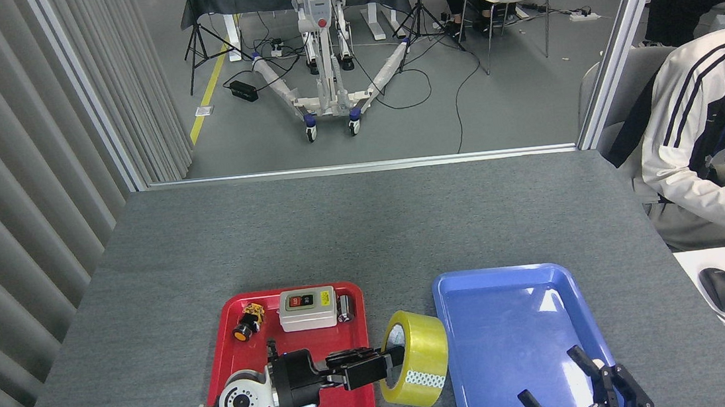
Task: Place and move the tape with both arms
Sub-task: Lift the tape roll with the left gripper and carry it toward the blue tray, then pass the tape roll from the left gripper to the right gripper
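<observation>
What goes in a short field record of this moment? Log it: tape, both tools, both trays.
tape: yellow roll on edge, held between the two trays over the grey table
left tool: shut on the tape, fingers through its core
right tool: open, fingers spread, over the near end of the blue tray
red tray: holds a grey switch box, a small yellow and black part and a small dark cylinder
blue tray: nothing in it
</observation>
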You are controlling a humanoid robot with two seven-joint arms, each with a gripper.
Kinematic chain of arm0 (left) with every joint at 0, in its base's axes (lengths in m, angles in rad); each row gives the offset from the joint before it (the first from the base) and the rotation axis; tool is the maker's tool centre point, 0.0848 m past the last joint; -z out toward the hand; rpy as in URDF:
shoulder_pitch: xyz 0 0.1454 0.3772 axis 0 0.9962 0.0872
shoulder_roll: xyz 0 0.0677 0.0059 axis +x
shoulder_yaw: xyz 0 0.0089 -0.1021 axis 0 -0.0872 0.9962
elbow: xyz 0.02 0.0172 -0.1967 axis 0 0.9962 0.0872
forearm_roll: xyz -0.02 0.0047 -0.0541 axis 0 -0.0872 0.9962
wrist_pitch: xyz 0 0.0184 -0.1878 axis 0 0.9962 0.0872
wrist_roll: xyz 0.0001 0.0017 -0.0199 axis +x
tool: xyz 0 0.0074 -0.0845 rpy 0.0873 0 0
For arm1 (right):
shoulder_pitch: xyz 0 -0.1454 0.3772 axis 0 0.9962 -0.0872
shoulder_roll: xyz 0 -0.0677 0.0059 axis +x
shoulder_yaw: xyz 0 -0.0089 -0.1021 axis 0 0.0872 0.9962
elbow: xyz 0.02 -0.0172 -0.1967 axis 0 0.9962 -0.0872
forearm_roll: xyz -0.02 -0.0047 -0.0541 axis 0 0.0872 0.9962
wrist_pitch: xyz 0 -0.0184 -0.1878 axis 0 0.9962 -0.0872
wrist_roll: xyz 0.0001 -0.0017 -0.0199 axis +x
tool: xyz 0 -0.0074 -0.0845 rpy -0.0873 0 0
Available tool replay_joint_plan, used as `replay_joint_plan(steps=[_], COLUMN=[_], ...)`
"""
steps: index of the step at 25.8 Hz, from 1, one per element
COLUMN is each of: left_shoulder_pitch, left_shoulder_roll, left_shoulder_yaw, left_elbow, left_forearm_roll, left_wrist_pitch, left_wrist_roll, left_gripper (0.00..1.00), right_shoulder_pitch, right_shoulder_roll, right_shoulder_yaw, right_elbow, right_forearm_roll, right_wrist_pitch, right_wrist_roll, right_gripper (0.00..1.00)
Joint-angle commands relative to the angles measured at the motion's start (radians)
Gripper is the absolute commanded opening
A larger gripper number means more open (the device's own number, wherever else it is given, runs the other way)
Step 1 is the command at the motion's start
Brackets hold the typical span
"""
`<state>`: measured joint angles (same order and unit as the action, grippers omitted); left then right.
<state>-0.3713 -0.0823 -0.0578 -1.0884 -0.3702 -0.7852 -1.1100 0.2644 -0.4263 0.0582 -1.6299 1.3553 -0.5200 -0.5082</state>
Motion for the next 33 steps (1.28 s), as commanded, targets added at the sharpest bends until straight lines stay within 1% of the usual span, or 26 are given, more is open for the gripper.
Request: replay_joint_plan(steps=[1,4,6,9,12,16,17,19,22,26,27,28,30,32,33], left_shoulder_pitch=[0.005,0.009,0.032,0.054,0.061,0.084,0.084,0.086,0.086,0.086,0.086,0.086,0.087,0.087,0.086], left_shoulder_roll=[-0.004,-0.010,-0.011,-0.014,-0.024,-0.040,-0.043,-0.043,-0.043,-0.043,-0.043,-0.043,-0.043,-0.043,-0.043], left_shoulder_yaw=[-0.011,-0.027,-0.028,-0.039,-0.063,-0.069,-0.074,-0.076,-0.077,-0.082,-0.082,-0.082,-0.080,-0.073,-0.068], left_elbow=[-0.001,-0.005,-0.031,-0.071,-0.073,-0.114,-0.116,-0.116,-0.116,-0.119,-0.122,-0.120,-0.122,-0.130,-0.131], left_forearm_roll=[0.001,-0.001,-0.001,-0.003,-0.021,-0.067,-0.067,-0.067,-0.069,-0.069,-0.069,-0.069,-0.069,-0.069,-0.067], left_wrist_pitch=[0.000,0.000,0.000,0.000,0.000,0.000,0.000,0.000,0.000,0.000,0.000,0.000,0.000,0.000,0.000], left_wrist_roll=[-0.001,-0.001,-0.001,-0.002,-0.002,-0.002,-0.002,-0.002,-0.002,-0.002,-0.002,-0.002,-0.002,-0.001,0.001], left_gripper=[0.00,0.00,0.00,0.00,0.00,0.00,0.00,0.00,0.00,0.00,0.00,0.05,0.22,0.47,0.61], right_shoulder_pitch=[0.001,-0.002,-0.007,-0.053,-0.063,-0.070,-0.071,-0.073,-0.073,-0.071,-0.068,-0.067,-0.067,-0.065,-0.065], right_shoulder_roll=[-0.019,-0.019,-0.014,-0.008,-0.003,0.009,0.011,0.012,0.014,0.023,0.024,0.024,0.023,0.024,0.024], right_shoulder_yaw=[-0.011,-0.005,0.014,0.094,0.150,0.198,0.198,0.204,0.215,0.216,0.215,0.215,0.212,0.204,0.203], right_elbow=[-0.002,-0.005,-0.007,-0.004,-0.001,-0.001,0.001,0.001,0.001,0.001,0.001,0.001,0.001,-0.001,-0.002], right_forearm_roll=[0.027,0.028,0.031,0.048,0.051,0.074,0.084,0.097,0.103,0.111,0.123,0.131,0.134,0.134,0.134], right_wrist_pitch=[-0.265,-0.265,-0.265,-0.265,-0.265,-0.265,-0.265,-0.265,-0.265,-0.265,-0.265,-0.265,-0.265,-0.265,-0.265], right_wrist_roll=[-0.004,-0.003,0.005,0.020,0.022,0.030,0.031,0.033,0.031,0.031,0.028,0.025,0.025,0.025,0.025], right_gripper=[1.00,1.00,1.00,1.00,1.00,0.93,0.87,0.62,0.34,0.07,0.02,0.00,0.00,0.00,0.00])
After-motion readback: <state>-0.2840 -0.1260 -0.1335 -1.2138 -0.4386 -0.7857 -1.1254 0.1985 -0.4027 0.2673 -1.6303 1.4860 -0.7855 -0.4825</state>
